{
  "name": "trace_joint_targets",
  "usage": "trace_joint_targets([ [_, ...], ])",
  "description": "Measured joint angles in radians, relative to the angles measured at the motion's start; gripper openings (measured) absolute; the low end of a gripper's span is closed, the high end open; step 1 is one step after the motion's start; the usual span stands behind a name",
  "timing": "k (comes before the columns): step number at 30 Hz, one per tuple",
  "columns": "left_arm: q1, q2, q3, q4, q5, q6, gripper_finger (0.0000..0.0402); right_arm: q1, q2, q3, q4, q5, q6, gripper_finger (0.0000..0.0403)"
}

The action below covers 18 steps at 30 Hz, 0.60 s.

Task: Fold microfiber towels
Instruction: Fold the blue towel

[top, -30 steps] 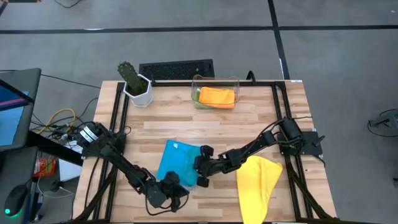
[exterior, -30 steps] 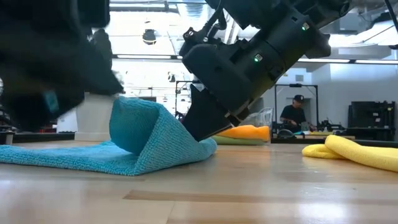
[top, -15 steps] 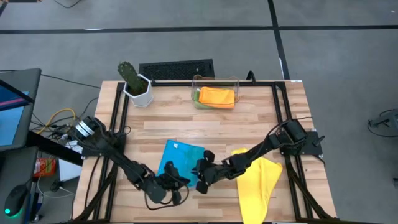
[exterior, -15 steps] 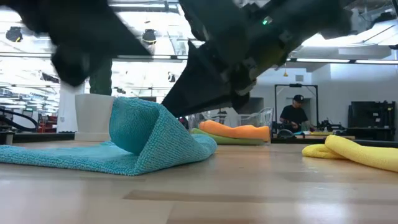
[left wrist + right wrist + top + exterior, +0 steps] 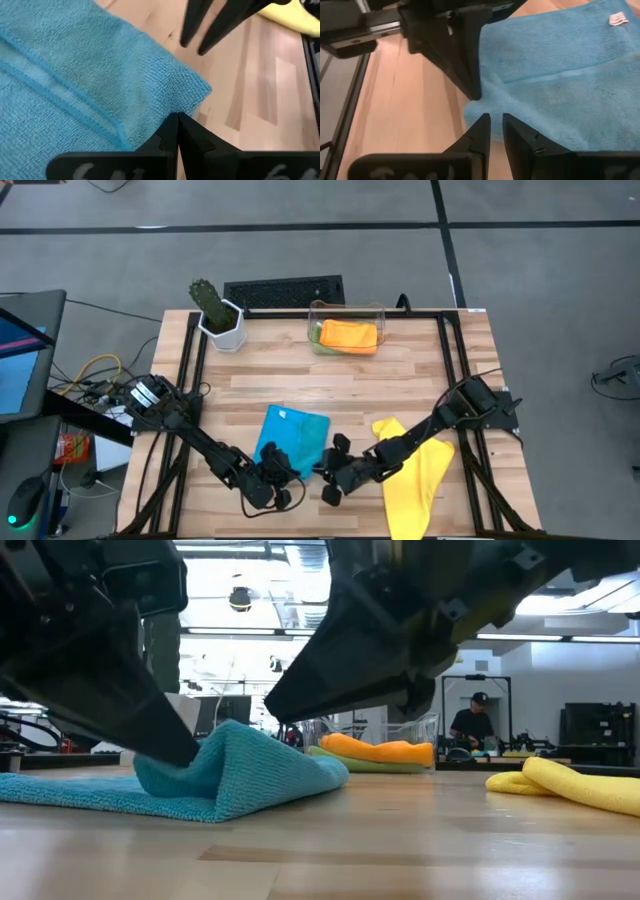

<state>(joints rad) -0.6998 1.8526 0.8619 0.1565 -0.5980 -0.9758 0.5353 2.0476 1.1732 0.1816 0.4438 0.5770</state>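
While its fingers pinch the soft blue microfiber towel (image 5: 292, 442), the left gripper (image 5: 283, 471) faces the slightly parted, empty right gripper (image 5: 328, 476).

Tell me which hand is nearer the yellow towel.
Right. The right hand sits just beside the yellow towel, its arm lying across the cloth. The left hand is farther off, shut and pressing on the blue towel.

Soft, fuzzy cloth on the blue towel (image 5: 95, 75), with tiny loops and a stitched edge. Soft cloth too on the yellow towel (image 5: 418, 465). Smooth, pale wood with lines on the table (image 5: 330, 385). Dull black plastic on the left gripper (image 5: 177, 127).
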Motion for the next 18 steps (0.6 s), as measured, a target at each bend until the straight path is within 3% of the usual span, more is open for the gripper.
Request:
trace_joint_targets([
  [18,0.000,-0.005,0.000,0.031,-0.008,-0.016,0.0000,-0.001,0.017,0.000,0.038,0.004,-0.006,0.0074],
])
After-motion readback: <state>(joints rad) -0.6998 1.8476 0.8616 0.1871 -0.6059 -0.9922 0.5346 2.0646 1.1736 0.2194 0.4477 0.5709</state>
